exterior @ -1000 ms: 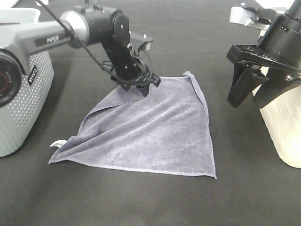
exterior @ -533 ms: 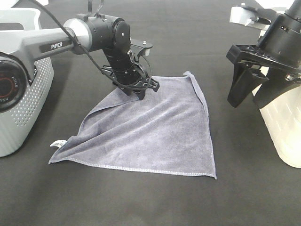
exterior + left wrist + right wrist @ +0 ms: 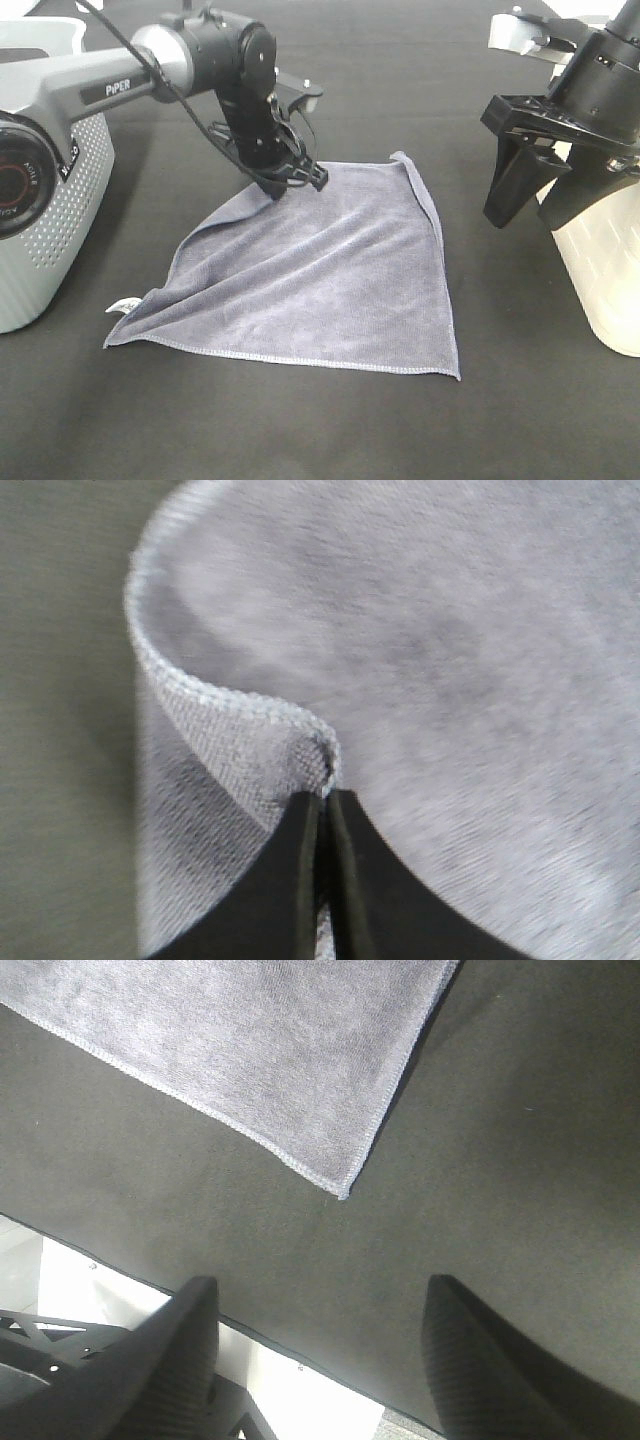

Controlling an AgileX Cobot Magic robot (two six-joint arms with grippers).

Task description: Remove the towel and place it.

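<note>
The grey-lavender towel lies spread on the black table, its white tag at the near left corner. My left gripper is at the towel's far edge, shut on a pinched fold of its hem. In the left wrist view the black fingers meet on the curled stitched hem of the towel. My right gripper hangs open above the table to the right of the towel, holding nothing. The right wrist view shows its spread fingers over bare table, with a towel corner beyond.
A white perforated basket stands at the left edge of the table. A smooth white container stands at the right edge, partly behind the right gripper. The table's near edge shows in the right wrist view.
My left gripper has closed on the towel's far hem. The right arm has not moved.
</note>
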